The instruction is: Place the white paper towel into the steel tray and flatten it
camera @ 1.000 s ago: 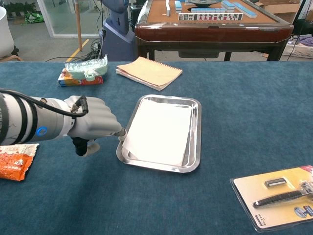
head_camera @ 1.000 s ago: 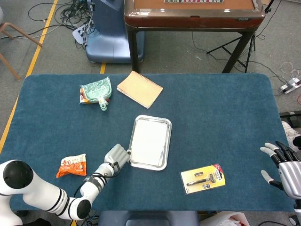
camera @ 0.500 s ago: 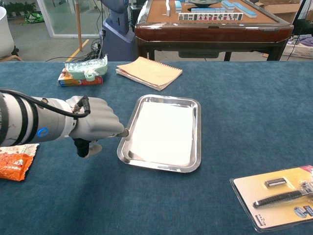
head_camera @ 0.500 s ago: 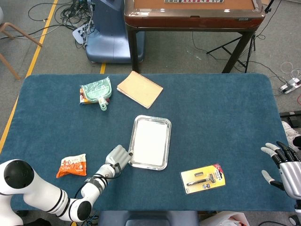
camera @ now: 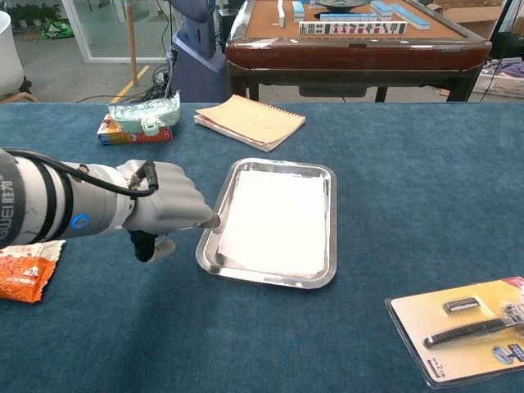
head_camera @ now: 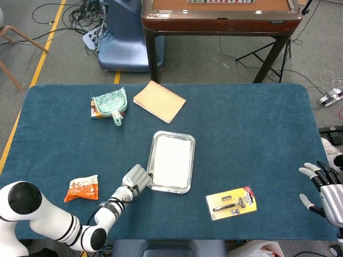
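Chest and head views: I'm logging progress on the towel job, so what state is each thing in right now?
white paper towel: lying flat inside the tray
steel tray: upright on the table, holding the towel
left hand: fingers curled, a fingertip at the tray's near-left rim
right hand: fingers spread, holding nothing, at the table's edge
spiral notebook: closed
razor pack: sealed, lying flat

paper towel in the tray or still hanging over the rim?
In. The white paper towel lies spread flat inside the steel tray, rim visible all round.
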`<state>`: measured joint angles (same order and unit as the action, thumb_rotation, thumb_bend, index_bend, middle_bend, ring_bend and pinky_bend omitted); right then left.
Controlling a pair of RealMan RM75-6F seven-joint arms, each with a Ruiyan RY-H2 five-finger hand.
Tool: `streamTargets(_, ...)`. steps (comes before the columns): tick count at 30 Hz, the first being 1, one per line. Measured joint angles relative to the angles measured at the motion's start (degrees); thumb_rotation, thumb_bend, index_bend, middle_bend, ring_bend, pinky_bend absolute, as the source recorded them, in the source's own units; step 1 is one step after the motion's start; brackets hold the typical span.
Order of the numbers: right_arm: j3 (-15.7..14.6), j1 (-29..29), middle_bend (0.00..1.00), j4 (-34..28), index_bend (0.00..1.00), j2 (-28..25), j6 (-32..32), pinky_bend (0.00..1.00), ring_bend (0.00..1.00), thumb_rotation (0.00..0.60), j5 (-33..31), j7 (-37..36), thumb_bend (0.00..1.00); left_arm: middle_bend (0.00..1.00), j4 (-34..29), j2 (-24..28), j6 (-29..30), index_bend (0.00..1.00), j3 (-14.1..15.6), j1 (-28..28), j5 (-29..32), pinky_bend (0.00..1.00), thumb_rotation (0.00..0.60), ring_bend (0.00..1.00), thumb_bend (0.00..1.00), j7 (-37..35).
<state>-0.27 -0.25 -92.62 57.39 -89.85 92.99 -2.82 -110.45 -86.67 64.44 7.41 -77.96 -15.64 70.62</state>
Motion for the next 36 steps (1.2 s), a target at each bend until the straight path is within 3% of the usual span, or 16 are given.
streamTargets(3, 0.03, 0.07, 0.2, -0.03, 0.25, -0.01, 0.01, 0.18, 0.08, 0.6, 0.14, 0.04, 0.26, 0.97, -0.43, 0.44, 0.57, 0.12, 0.04, 0.18, -0.2, 0.95, 0.599, 0.97, 0.51, -0.25)
streamTargets(9, 0.12, 0.12, 0.2, -0.11, 0.25, -0.08, -0.21, 0.18, 0.08, 0.6, 0.37, 0.06, 0.26, 0.9, -1.84, 2.39, 1.65, 0.06, -0.1, 1.58, -2.51, 0.89, 0.527, 0.9, 0.45, -2.88)
streamTargets(14, 0.16, 0.2, 0.2, -0.36, 0.25, -0.25, -0.26, 0.18, 0.08, 0.6, 0.62, 0.25, 0.26, 0.82, -3.57, 5.84, 2.94, 0.05, -0.34, 4.03, -5.61, 0.84, 0.521, 0.81, 0.39, -7.36)
streamTargets(17, 0.21, 0.32, 0.2, -0.65, 0.25, -0.38, -0.21, 0.18, 0.08, 0.6, 0.73, 0.51, 0.26, 0.76, -4.5, 8.26, 4.08, 0.05, -0.48, 6.16, -8.28, 0.82, 0.564, 0.74, 0.36, -10.91)
streamTargets(21, 0.26, 0.44, 0.2, -1.12, 0.25, -0.63, -0.08, 0.18, 0.08, 0.6, 0.79, 1.0, 0.26, 0.65, -5.33, 11.65, 6.21, 0.05, -0.29, 10.14, -13.18, 0.69, 0.599, 0.64, 0.33, -16.52)
streamTargets(29, 0.31, 1.0, 0.2, -1.84, 0.25, -0.88, 0.84, 0.18, 0.08, 0.6, 0.82, 1.82, 0.26, 0.43, -4.07, 17.95, 10.8, 0.05, 0.43, 20.76, -23.2, 0.52, 0.6, 0.41, 0.28, -29.4)
streamTargets(36, 0.66, 1.9, 0.2, -2.47, 0.25, -1.14, 2.29, 0.18, 0.08, 0.6, 0.16, 2.34, 0.21, 0.3, -1.68, 20.23, 16.14, 0.05, 1.13, 29.83, -33.63, 0.35, 0.6, 0.28, 0.23, -38.83)
